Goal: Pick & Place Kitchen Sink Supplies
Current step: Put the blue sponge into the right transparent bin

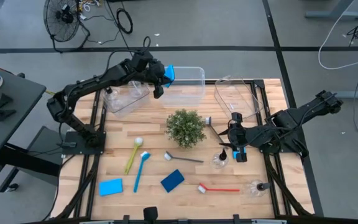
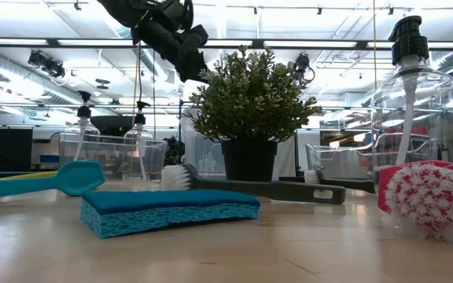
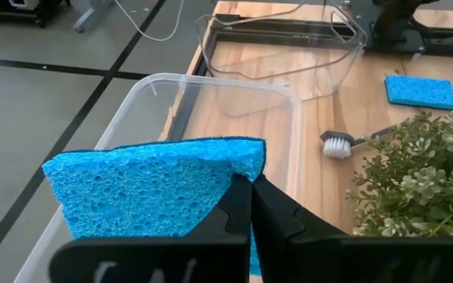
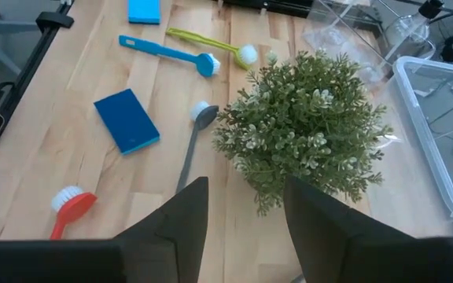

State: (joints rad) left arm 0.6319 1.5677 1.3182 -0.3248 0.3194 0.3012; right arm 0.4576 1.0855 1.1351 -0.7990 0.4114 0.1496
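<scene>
- Left hand [image 3: 250,192] is gripping a blue sponge [image 3: 152,192] tight, hanging above the clear bin [image 1: 185,84] at the far side of the counter [image 1: 191,193].
- Right hand [image 4: 242,212] is waiting half-spread and empty, just right of the green plant [image 1: 185,127].
- Three more sponges [image 1: 110,186], five brushes [image 1: 140,169] and the little bottles [image 1: 219,160] are lying scattered along the near counter.
</scene>
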